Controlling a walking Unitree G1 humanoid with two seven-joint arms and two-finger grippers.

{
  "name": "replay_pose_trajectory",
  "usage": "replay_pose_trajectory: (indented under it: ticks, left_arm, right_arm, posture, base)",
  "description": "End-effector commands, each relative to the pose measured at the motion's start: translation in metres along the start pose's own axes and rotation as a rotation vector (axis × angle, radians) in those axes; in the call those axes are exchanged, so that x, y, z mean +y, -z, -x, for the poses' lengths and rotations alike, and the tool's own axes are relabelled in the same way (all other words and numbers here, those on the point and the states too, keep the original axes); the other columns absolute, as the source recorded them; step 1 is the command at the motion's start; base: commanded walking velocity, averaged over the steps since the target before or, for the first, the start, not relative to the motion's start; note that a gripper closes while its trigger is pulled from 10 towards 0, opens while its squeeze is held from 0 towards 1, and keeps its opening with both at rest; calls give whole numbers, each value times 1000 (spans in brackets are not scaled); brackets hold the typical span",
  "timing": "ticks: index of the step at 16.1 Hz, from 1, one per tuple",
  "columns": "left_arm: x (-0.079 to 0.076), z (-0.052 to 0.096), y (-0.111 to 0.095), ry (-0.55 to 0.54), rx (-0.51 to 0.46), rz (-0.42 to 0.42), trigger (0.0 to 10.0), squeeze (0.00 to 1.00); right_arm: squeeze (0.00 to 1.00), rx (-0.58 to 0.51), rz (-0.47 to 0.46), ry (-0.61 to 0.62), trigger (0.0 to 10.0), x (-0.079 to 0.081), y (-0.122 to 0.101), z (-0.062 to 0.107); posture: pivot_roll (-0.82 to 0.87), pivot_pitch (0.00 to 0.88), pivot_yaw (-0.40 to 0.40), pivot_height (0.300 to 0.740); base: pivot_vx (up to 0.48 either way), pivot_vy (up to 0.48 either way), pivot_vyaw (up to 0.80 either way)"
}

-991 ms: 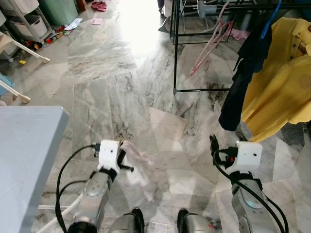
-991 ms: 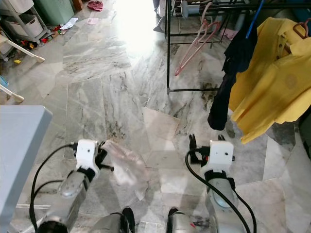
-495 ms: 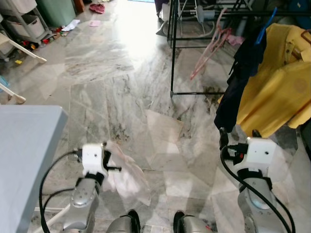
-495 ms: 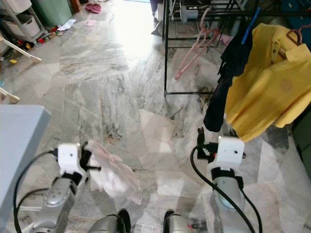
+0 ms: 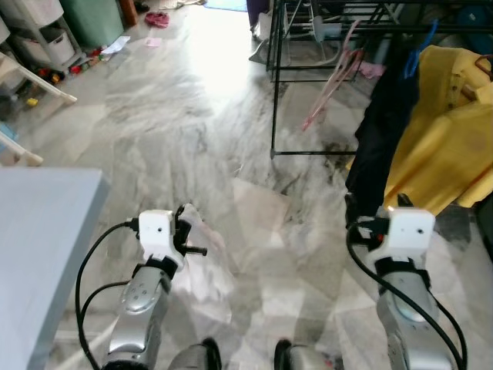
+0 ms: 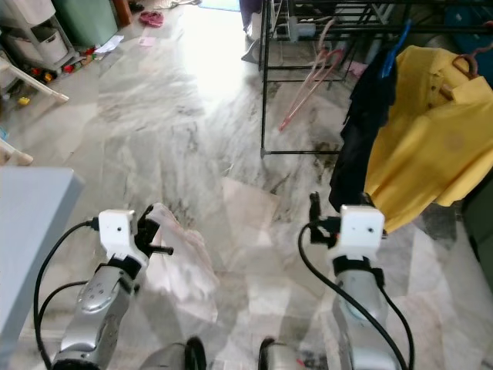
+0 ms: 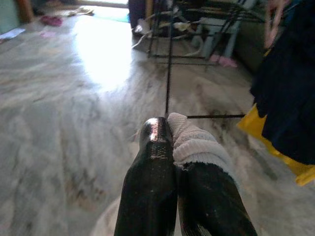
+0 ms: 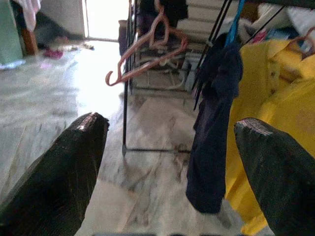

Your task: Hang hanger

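My left gripper point(image 5: 183, 222) is low at the left, shut on a pale white-pink cloth point(image 5: 205, 271) that hangs from it toward the floor. In the left wrist view the black fingers point(image 7: 152, 147) press together with the cloth point(image 7: 197, 145) pinched between them. My right gripper point(image 5: 351, 213) is held low at the right, open and empty; its fingers point(image 8: 81, 142) stand wide apart. Ahead stands a black clothes rack point(image 5: 275, 85) with pink hangers point(image 5: 333, 75) dangling from it. A dark garment point(image 5: 381, 139) and a yellow shirt point(image 5: 441, 146) hang on its near right end.
A grey table point(image 5: 38, 231) takes up the near left. Shelves, a green bin point(image 5: 92, 19) and small toys line the far left wall. White furniture legs point(image 5: 46, 81) reach out over the marble floor. A red cloth point(image 5: 158, 18) lies far ahead.
The camera has tilted up a little. The left gripper stays shut on the cloth and the right stays open.
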State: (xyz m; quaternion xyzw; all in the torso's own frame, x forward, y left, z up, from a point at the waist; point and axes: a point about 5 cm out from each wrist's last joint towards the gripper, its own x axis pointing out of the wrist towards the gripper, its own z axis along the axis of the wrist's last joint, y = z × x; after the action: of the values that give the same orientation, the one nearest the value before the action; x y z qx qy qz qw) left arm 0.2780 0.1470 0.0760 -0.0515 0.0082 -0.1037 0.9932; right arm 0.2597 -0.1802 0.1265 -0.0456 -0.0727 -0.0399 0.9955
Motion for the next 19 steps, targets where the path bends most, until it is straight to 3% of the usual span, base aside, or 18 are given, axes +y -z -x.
replay_pose_trajectory:
  ticks: [1, 9, 13, 19]
  left_arm:
    - [-2, -3, -7, 23, -22, -3, 10000, 0]
    - [-3, -5, -10, 52, -17, 6, 10000, 0]
    - [-5, -5, -10, 61, -12, 7, 10000, 0]
    - [-6, -3, -9, 77, -1, 8, 10000, 0]
  right_arm:
    - [0, 12, 4, 11, 10000, -2, 2, 0]
    - [0, 16, 6, 3, 10000, 0, 3, -3]
    - [0, 1, 5, -12, 10000, 2, 1, -4]
    - [0, 17, -24, 2, 10000, 4, 3, -3]
  posture:
    - [-106, 152, 23, 740]
    - [-97, 154, 33, 740]
    - [-97, 162, 35, 740]
    - [-96, 170, 38, 740]
  base:
    - [334, 0, -800]
    - [376, 0, -55]
    - [393, 0, 569]
    - [384, 0, 0]
